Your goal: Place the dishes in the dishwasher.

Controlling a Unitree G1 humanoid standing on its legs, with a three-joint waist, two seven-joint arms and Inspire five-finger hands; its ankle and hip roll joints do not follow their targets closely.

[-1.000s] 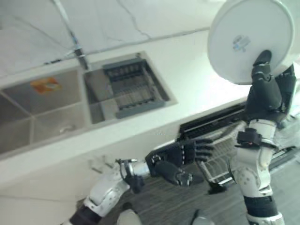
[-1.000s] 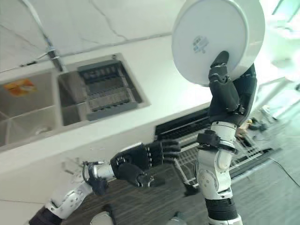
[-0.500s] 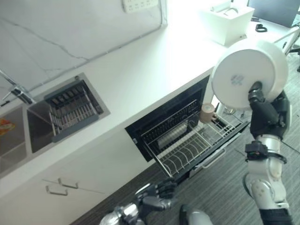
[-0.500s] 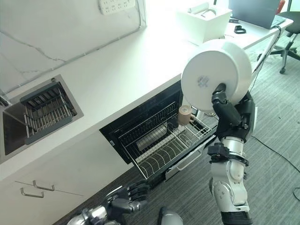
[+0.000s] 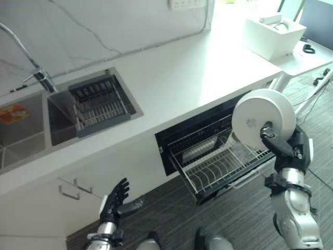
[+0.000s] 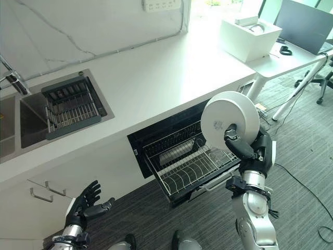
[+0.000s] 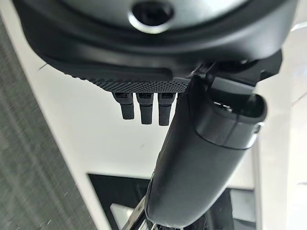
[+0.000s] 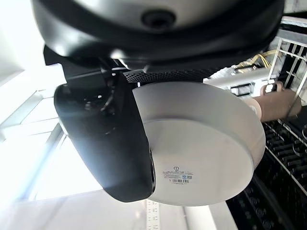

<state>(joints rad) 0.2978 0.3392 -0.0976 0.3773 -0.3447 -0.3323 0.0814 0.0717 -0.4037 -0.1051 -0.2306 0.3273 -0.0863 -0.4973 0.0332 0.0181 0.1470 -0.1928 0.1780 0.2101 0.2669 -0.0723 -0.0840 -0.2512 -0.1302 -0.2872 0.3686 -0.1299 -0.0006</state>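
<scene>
My right hand (image 5: 282,149) is shut on a white round dish (image 5: 258,118), held upright with its underside toward me, over the right end of the pulled-out wire rack (image 5: 216,167) of the open dishwasher (image 6: 156,136). In the right wrist view my thumb (image 8: 112,143) presses the dish (image 8: 206,148), and a tan cup (image 8: 277,101) stands in the rack beyond it. My left hand (image 5: 118,200) hangs low before the cabinets, open with fingers (image 7: 141,109) straight and nothing in it.
A sink (image 5: 28,127) with a grey drainer basket (image 5: 99,104) and a faucet (image 5: 35,77) lies at the left of the white counter (image 5: 197,67). A white box (image 5: 274,35) stands at the counter's far right. Drawer handles (image 5: 78,186) and a desk (image 6: 304,52) show.
The camera has shifted. My right hand has come down with the dish, now just in front of the rack. My left hand has sunk lower with its fingers still spread.
</scene>
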